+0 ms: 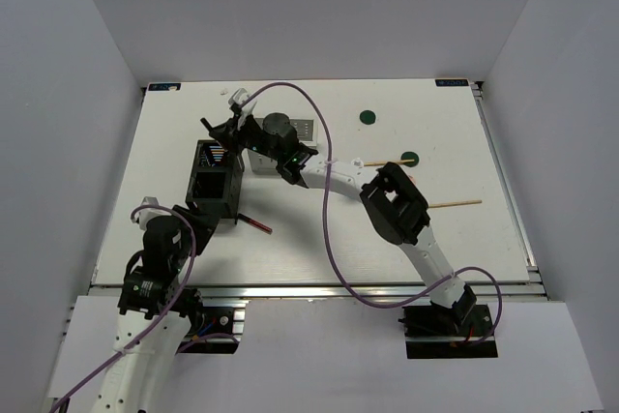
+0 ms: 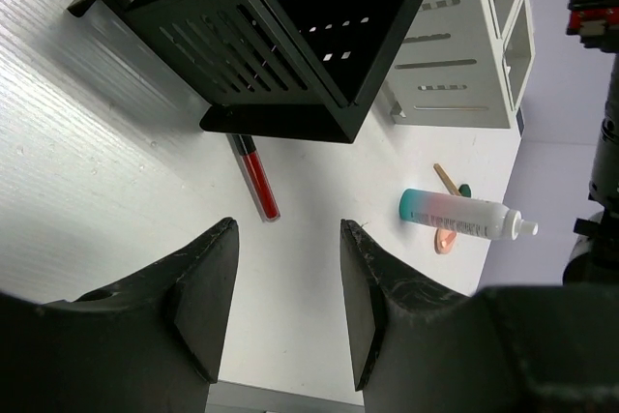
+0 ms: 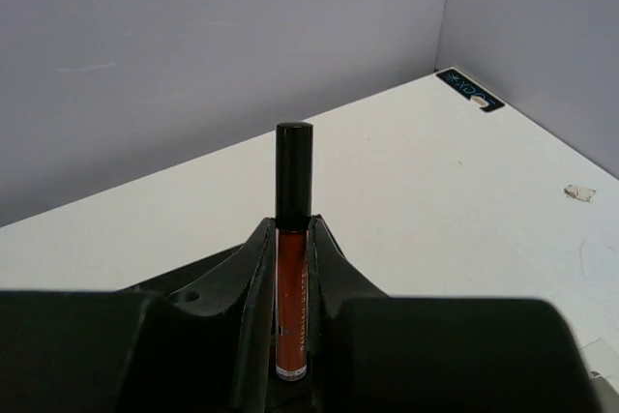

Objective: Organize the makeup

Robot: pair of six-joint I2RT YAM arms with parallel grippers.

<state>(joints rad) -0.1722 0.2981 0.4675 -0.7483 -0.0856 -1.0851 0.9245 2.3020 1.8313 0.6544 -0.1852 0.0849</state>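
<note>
- Right gripper (image 3: 292, 239) pinches a slim tube (image 3: 293, 191): black cap, translucent red-brown body, standing upright, at 10 o'clock from the tabletop (image 1: 484, 239) centre.
- Left gripper (image 2: 285, 287) is spread; a second red tube (image 2: 259, 181) lies flat at its 3 o'clock.

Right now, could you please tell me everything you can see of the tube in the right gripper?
The tube is slim, with a black cap above a clear body filled with reddish-brown colour and faint lettering down it; it looks plastic. It stands upright in the wrist view, clamped at its body between the fingers of the right gripper, touching nothing else. From above, the gripper is at the far end of the holder.
</note>
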